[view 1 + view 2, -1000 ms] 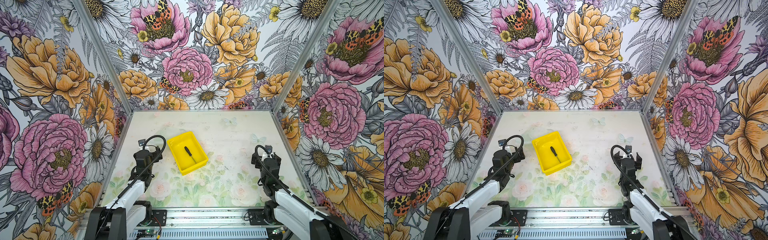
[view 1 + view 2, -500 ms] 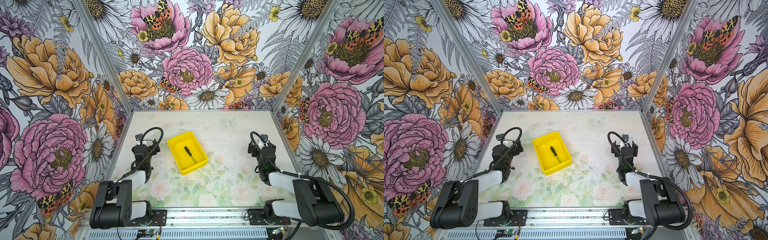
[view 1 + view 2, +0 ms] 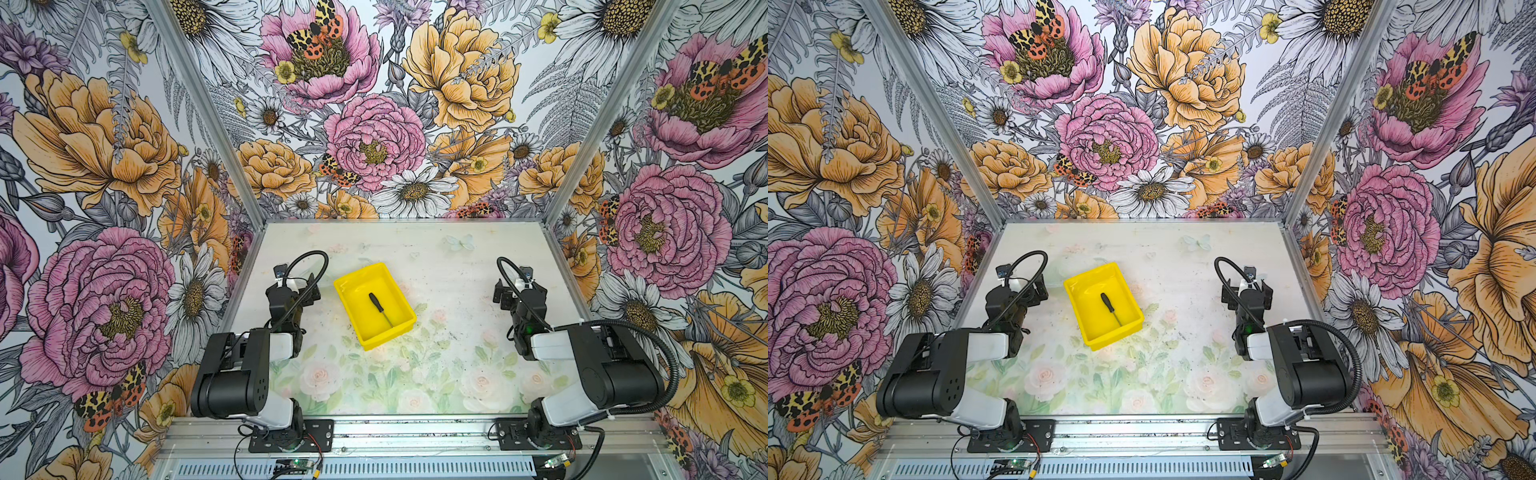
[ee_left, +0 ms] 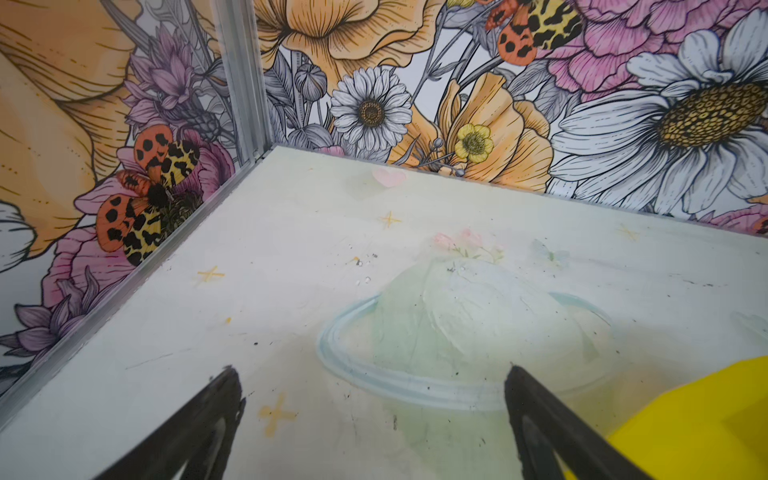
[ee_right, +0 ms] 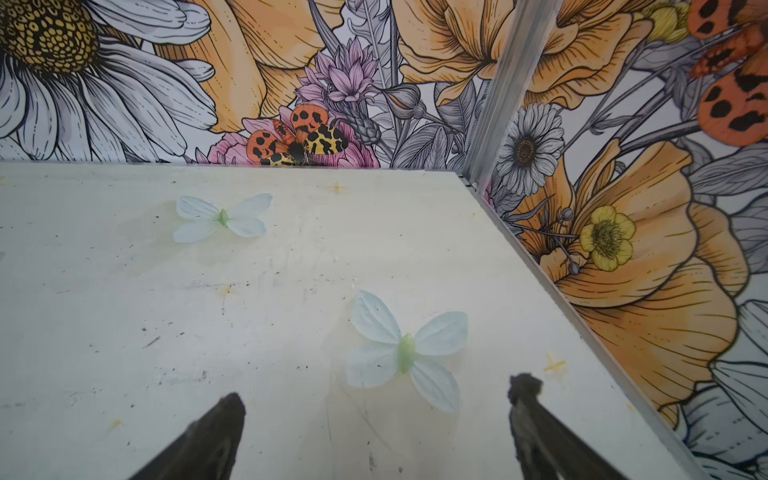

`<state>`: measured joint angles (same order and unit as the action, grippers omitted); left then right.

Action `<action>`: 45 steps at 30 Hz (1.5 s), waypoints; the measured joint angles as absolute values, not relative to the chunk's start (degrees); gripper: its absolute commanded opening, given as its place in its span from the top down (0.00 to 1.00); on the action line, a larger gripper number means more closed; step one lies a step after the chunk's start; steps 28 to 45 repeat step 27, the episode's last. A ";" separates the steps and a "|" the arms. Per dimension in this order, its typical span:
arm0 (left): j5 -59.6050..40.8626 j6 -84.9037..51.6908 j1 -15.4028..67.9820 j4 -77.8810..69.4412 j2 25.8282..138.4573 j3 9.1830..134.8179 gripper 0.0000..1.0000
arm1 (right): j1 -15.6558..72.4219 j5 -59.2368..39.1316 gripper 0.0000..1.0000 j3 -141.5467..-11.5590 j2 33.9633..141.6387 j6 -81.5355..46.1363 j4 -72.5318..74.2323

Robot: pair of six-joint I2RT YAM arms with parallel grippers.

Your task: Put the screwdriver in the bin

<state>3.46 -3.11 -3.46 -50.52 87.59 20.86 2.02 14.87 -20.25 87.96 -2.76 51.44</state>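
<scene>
Floral desk (image 3: 436, 374): we see screwdriver (image 3: 380, 308) in bin (image 3: 409, 322), light, stiff; grip handle. Both claws (image 4: 370, 419) (image 5: 378, 428) gape, empty.

My two arms are built alike: bulky black joint housings joined by white link shells, each bolted to a black base plate on a silver aluminium rail. My left arm (image 3: 232, 374) shows a cluster of small round holes on its big black shoulder casing. My right arm (image 3: 598, 365) carries a ribbed black cable conduit looping round it. A thinner black cable arches over each wrist. My jaws end in dark, tapered, pointed fingers (image 4: 216, 419).
</scene>
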 measured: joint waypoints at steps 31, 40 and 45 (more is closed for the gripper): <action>8.29 0.01 0.23 -52.53 88.75 20.75 0.01 | 0.01 13.34 0.01 -21.28 87.96 -5.10 49.93; 8.29 0.01 0.23 -52.53 88.75 20.75 0.01 | 0.01 13.34 0.01 -21.28 87.96 -5.10 49.93; 8.29 0.01 0.23 -52.53 88.75 20.75 0.01 | 0.01 13.34 0.01 -21.28 87.96 -5.10 49.93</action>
